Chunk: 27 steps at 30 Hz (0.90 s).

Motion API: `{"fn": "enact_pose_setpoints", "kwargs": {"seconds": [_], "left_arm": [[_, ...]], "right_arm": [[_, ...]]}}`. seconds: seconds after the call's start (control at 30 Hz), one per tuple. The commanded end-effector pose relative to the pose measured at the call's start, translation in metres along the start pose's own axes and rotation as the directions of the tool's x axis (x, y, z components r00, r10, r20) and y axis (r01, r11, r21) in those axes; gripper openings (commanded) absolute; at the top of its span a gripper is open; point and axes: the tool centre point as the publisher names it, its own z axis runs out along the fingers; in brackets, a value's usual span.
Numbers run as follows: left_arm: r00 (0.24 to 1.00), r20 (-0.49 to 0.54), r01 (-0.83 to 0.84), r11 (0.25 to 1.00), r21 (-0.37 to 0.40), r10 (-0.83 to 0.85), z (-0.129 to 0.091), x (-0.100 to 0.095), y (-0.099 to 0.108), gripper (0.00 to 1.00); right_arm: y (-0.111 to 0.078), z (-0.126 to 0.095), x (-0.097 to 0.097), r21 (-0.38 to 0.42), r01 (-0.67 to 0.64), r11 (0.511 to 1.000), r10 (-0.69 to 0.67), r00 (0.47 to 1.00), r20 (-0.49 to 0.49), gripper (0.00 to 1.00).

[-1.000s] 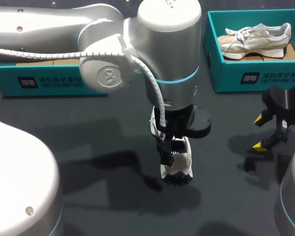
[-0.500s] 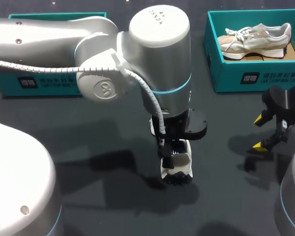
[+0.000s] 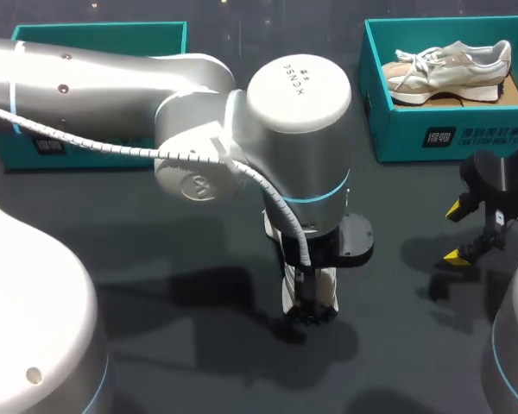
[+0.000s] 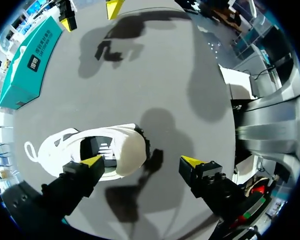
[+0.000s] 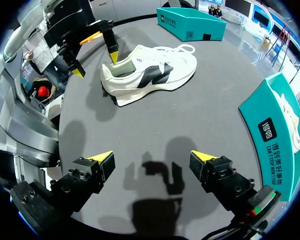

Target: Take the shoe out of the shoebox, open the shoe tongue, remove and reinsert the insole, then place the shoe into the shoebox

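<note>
The right gripper [image 5: 151,157] hangs over the bare table [image 5: 190,115], fingers spread wide with nothing between them. Ahead of it, well apart, the shoe [image 5: 150,75] rests on its sole. It is a white sneaker with a black mark on its side, white laces and dark tread showing at the heel.

The left gripper [image 4: 142,161] is spread wide over the heel end. One finger [image 4: 85,169] is above the shoe's opening and the other is out past the heel, above the table. Whether the first finger touches the shoe cannot be told.

The left wrist view looks down into the opening, showing a dark inside with pale marks. The right wrist view shows the shoe's side and the black mark. In the head view the left arm hides most of the shoe.

Farther out, beside the right gripper, a teal shoebox [image 3: 432,129] holds a second sneaker [image 3: 449,69], beige and white. Another teal shoebox [image 5: 190,22] stands beyond the shoe's toe.
</note>
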Motion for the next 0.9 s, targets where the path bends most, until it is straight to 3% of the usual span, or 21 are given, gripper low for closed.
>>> {"fn": "enact_pose_setpoints", "kwargs": {"seconds": [0.03,0.2,0.47,0.9], "left_arm": [[1.0,0.01,0.021,1.0,0.003,-0.021,0.011,0.0,-0.004,0.95],[0.998,0.019,0.058,0.998,0.007,-0.058,0.019,-0.004,-0.006,0.86],[0.997,0.023,0.073,0.997,-0.016,-0.073,0.038,-0.008,-0.01,0.87],[0.995,0.032,0.098,0.994,-0.056,-0.096,0.056,-0.009,-0.011,0.81]], "right_arm": [[0.0,0.0,0.002,0.003,-0.001,1.0,0.001,1.0,0.003,1.0],[0.0,0.0,0.002,0.003,-0.001,1.0,0.001,1.0,0.003,1.0],[0.0,0.0,0.002,0.003,-0.001,1.0,0.001,1.0,0.003,1.0],[0.0,0.0,0.002,0.003,-0.001,1.0,0.001,1.0,0.003,1.0]]}}
